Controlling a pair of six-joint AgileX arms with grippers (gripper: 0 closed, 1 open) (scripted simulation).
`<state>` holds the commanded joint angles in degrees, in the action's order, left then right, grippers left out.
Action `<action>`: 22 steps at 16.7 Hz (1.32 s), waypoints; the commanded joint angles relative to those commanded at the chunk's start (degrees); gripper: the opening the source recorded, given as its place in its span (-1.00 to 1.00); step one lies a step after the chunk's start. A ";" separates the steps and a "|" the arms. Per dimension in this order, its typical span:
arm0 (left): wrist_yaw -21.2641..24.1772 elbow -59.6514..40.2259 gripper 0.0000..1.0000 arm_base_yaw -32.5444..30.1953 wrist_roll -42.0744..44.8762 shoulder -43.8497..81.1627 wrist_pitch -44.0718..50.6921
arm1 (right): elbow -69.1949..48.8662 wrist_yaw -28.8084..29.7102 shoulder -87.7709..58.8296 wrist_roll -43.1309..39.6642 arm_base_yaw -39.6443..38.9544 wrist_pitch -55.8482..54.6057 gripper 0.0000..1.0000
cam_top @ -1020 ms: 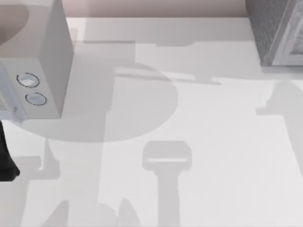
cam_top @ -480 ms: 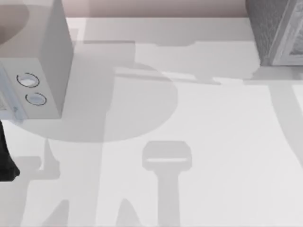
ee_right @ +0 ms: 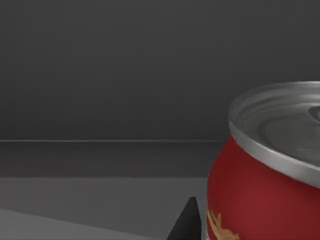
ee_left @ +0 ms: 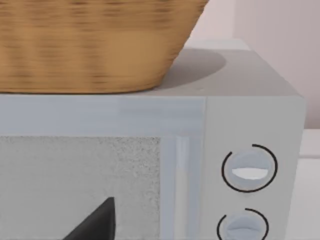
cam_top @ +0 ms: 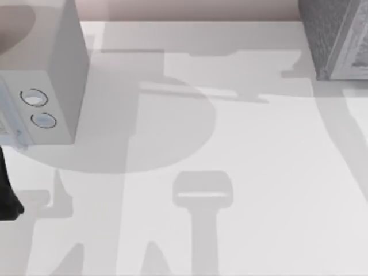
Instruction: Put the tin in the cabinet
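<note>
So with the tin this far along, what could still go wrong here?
The tin sits close to the right wrist camera before a dark grey interior, and a dark fingertip shows beside it; a poor release could tip it. The cabinet stands at the table's right edge, so withdrawing might clip its frame.

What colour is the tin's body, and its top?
Red body with a silver top on the tin, best seen in the right wrist view.

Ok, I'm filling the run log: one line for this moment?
tin: close before right wrist camera, dark interior behind | cabinet: table's far right | left arm: parked at left edge, facing microwave
</note>
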<state>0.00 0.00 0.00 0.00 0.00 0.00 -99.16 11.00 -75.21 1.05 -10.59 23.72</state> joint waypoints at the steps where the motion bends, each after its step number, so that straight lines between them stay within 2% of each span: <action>1: 0.00 0.00 1.00 0.00 0.00 0.00 0.00 | -0.62 0.15 -0.67 -0.04 -0.02 0.25 -1.00; 10: 0.00 0.00 1.00 0.00 0.00 0.00 0.00 | -2.26 0.15 -2.36 0.03 0.30 0.87 -1.00; 22: 0.00 0.00 1.00 0.00 0.00 0.00 0.00 | -25.43 -1.23 -18.88 -0.20 2.17 6.36 -1.00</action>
<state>0.00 0.00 0.00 0.00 0.00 0.00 -124.59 9.77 -94.10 0.85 -8.42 30.07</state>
